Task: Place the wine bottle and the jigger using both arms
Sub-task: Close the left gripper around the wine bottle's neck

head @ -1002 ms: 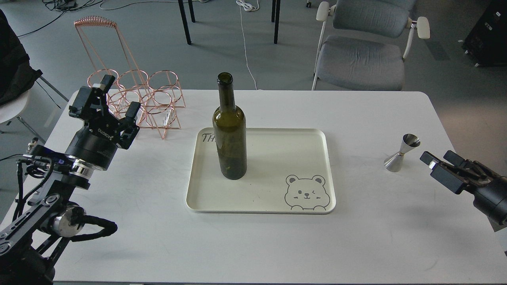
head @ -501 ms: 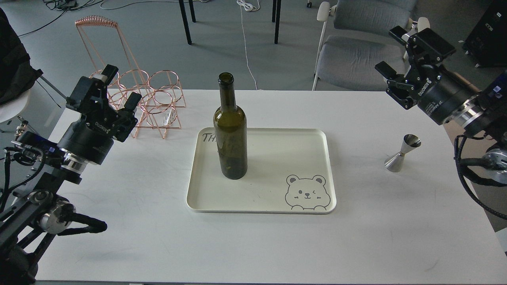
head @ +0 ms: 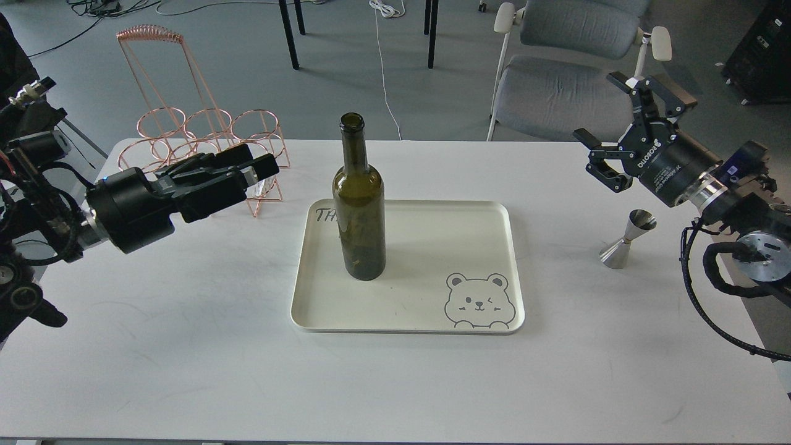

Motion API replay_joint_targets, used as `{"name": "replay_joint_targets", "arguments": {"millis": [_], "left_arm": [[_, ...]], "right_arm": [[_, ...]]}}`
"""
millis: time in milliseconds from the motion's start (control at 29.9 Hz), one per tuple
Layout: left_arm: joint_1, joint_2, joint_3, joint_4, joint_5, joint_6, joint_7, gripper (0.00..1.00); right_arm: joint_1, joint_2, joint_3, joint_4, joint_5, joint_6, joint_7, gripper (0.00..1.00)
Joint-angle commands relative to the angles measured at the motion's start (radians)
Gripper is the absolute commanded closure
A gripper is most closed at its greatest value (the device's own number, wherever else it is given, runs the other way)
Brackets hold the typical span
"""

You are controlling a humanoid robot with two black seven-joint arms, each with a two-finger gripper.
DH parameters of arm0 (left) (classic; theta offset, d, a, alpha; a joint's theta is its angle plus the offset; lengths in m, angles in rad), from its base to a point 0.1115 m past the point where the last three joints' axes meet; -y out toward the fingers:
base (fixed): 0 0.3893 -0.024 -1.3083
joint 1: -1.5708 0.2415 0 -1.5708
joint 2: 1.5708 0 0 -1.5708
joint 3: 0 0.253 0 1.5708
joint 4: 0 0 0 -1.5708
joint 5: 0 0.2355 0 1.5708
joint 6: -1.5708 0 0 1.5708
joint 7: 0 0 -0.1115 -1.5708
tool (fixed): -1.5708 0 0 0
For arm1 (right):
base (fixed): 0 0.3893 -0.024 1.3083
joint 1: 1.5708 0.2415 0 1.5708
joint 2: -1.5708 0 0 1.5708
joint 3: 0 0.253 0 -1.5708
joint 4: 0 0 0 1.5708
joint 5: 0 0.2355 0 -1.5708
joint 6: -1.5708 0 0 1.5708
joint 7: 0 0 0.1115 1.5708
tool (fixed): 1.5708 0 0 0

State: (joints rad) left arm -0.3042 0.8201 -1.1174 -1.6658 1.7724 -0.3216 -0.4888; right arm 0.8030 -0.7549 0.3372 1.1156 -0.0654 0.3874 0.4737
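At centre-left, the left gripper (head: 256,162) is pointing at the wine bottle (head: 359,204), standing on the tray (head: 432,259); its finger state is unclear. Right, the jigger (head: 628,239) is standing below the spread-fingered right gripper (head: 609,111).

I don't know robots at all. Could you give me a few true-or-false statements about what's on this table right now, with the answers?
1. The bottle stands upright on the tray. True.
2. The jigger is on the tray. False: it stands on the table, right of the tray.
3. The right claw grips the jigger. False: it is open, up and apart from it.
4. A copper wire rack stands at the table's far left. True.
5. The left claw holds the bottle. False: it is left of it, not touching.
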Motion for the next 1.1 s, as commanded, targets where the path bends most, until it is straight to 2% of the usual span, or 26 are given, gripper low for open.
{"name": "replay_joint_targets", "arguments": {"millis": [0,167,267,468,869,1069], "left_arm": [[-0.107,0.004,0.042,-0.015,0.163,-0.004,0.000,0.02],[-0.307,-0.001,0.218,-0.008,0.257,-0.005,0.000,0.02],[-0.375,-0.018,0.304,0.011,0.315,-0.007,0.000,0.02],[-0.404,-0.101,0.341,0.095,0.337,-0.013,0.000,0.02],[-0.438,-0.211,0.358,0.190,0.332,-0.011,0.000,0.02],[-0.455,-0.230,0.372,0.231,0.332,-0.010,0.000,0.03]], "right_arm": [[-0.001,0.002,0.003,0.000,-0.001,-0.001,0.008,0.03],[-0.001,0.005,0.005,0.003,-0.001,-0.002,0.011,0.02],[-0.001,0.005,0.005,0.004,-0.001,-0.002,0.015,0.02],[-0.001,0.005,0.005,0.006,-0.001,-0.002,0.015,0.02],[-0.002,0.005,0.005,0.009,-0.001,-0.002,0.015,0.02],[-0.010,0.005,0.005,0.010,-0.001,-0.002,0.015,0.02]]}}
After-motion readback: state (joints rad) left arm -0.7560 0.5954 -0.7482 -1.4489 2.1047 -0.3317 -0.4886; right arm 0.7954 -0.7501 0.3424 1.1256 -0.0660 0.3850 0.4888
